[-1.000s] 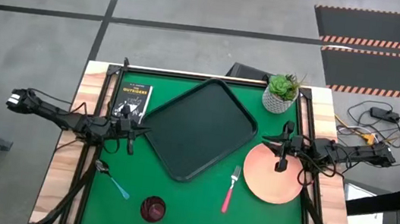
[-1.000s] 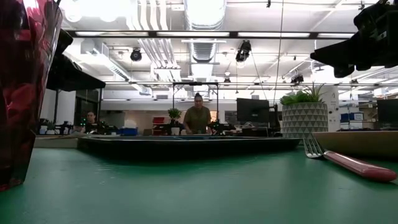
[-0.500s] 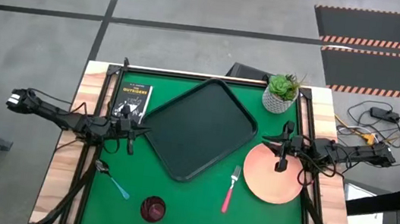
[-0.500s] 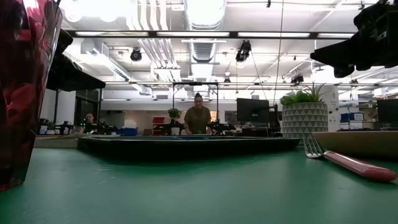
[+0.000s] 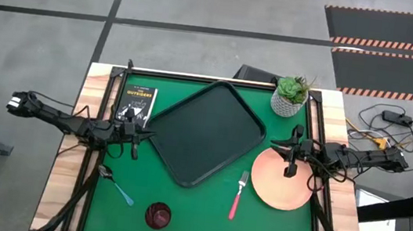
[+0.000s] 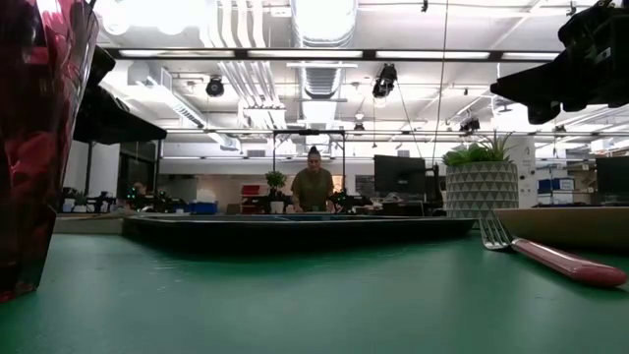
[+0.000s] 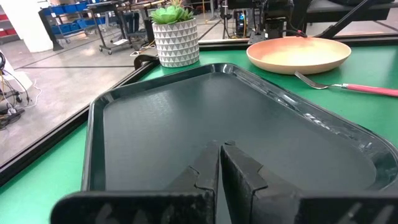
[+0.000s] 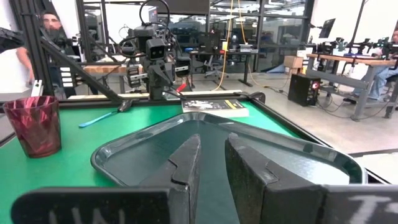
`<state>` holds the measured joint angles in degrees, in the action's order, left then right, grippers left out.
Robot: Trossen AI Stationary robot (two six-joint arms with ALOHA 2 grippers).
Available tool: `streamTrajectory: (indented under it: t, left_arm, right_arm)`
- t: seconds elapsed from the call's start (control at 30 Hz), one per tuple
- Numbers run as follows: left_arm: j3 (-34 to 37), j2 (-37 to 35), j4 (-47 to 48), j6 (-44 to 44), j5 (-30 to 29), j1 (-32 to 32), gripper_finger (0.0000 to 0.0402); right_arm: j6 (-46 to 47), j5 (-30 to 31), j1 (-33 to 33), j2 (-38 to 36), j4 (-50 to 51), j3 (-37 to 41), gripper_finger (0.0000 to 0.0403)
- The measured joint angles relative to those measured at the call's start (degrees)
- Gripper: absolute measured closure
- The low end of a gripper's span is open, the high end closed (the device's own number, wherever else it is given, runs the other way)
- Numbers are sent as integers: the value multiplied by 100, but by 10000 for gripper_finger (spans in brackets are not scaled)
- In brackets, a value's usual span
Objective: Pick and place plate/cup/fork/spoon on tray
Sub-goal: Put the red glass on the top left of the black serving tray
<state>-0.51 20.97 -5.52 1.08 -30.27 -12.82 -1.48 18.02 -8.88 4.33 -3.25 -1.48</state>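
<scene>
The black tray lies turned at an angle in the middle of the green table. The peach-pink plate lies flat to its right, with the pink-handled fork beside it. The teal-handled spoon and the maroon cup are at the near left. My left gripper hovers at the tray's left corner, shut and empty. My right gripper hovers over the plate's far edge and points at the tray. Its fingers stand a narrow gap apart and hold nothing.
A black book lies at the far left beside the tray. A white pot with a green plant stands at the far right. Metal frame rails run along the table's left and right sides. People show in the room beyond the table.
</scene>
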Motion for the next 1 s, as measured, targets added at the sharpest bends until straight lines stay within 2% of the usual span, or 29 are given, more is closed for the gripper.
streamTrajectory:
  t: [0.3,0.5,0.63,0.87,1.0]
  left_arm:
    - [0,0,-32,29,3,-2,402]
    - [0,0,-749,1469,91,-2,402]
    - [0,2,-1306,1736,88,-2,402]
    - [0,7,-1697,1857,-13,0,402]
    - [0,88,-2053,2810,-6,-1,402]
  right_arm:
    - [-67,0,2,1,0,0,339]
    - [-170,16,2,0,-29,0,339]
    - [-457,48,2,-1,-71,0,339]
    - [-455,48,2,-1,-238,0,339]
    - [-453,47,2,-2,-267,0,339]
